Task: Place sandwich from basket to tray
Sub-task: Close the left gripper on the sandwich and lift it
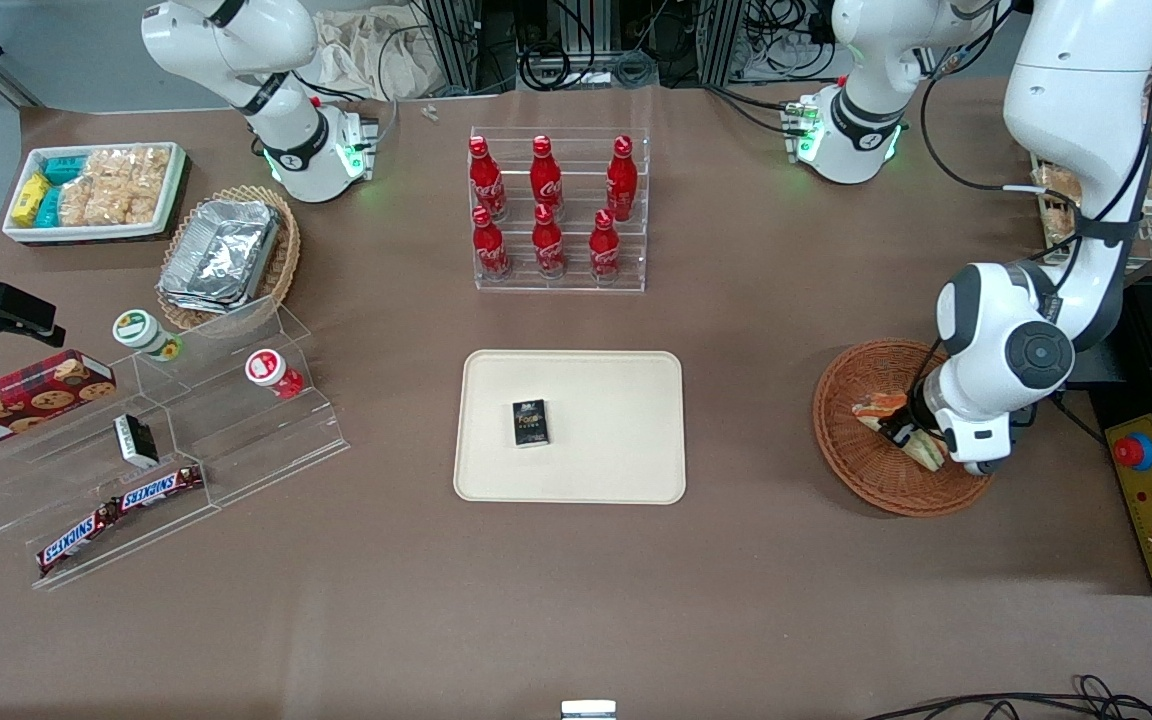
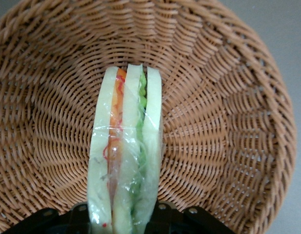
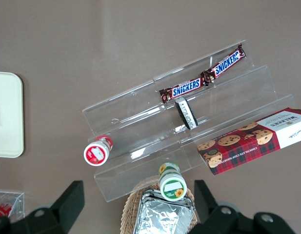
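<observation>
Sandwich: the small wedge of white bread with orange and green filling in clear wrap lies in the round brown woven basket, lower right of the front view.
Pincer: the pincer is down in the basket, around the sandwich's middle; I cannot tell if it squeezes yet.
Feel: probably soft, light, slippery wrap; hold the bread sides gently.
Pointing: its long line runs out on both sides of the pincer.
Tray: the flat cream plastic tray waits in the middle of the counter.

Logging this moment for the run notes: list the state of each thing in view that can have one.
sandwich: wrapped, standing on edge in the basket.
basket: upright, holds only the sandwich.
tray: flat, carries one small dark box.
claw: down in the basket at the sandwich.
cola bottles: upright, capped, in the clear rack.
</observation>
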Motion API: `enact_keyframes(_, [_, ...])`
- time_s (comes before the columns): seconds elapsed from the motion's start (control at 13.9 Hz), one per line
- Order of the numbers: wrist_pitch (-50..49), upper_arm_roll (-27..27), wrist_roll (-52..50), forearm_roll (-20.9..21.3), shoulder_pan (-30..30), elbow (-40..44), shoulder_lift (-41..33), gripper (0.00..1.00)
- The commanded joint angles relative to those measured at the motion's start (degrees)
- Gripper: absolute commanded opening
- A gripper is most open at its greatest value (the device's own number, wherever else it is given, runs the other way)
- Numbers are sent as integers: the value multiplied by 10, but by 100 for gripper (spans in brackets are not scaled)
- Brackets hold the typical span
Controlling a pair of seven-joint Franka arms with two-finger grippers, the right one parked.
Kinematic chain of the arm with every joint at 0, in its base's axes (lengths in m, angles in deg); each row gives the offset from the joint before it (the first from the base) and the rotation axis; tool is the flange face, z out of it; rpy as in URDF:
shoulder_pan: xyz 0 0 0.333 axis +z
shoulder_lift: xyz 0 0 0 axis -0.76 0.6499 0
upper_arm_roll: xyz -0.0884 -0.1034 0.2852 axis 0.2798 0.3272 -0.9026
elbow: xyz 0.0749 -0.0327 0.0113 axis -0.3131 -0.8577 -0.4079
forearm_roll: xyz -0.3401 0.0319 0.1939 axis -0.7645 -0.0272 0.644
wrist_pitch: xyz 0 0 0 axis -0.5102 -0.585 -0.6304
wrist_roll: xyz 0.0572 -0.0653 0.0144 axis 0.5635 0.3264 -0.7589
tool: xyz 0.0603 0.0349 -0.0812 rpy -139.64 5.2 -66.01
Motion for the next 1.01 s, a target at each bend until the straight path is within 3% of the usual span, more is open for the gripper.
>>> enact_keyframes(0.0, [-48, 4, -15, 11, 2, 5, -45, 0])
enact_keyframes(0.36, [-177, 20, -3, 5, -7, 73, -104, 0])
enact_keyframes(0.72, [-315, 72, 124, -31, -6, 155, -124, 0])
enact_keyframes(0.93, [-330, 128, 159, -33, -6, 172, -123, 0])
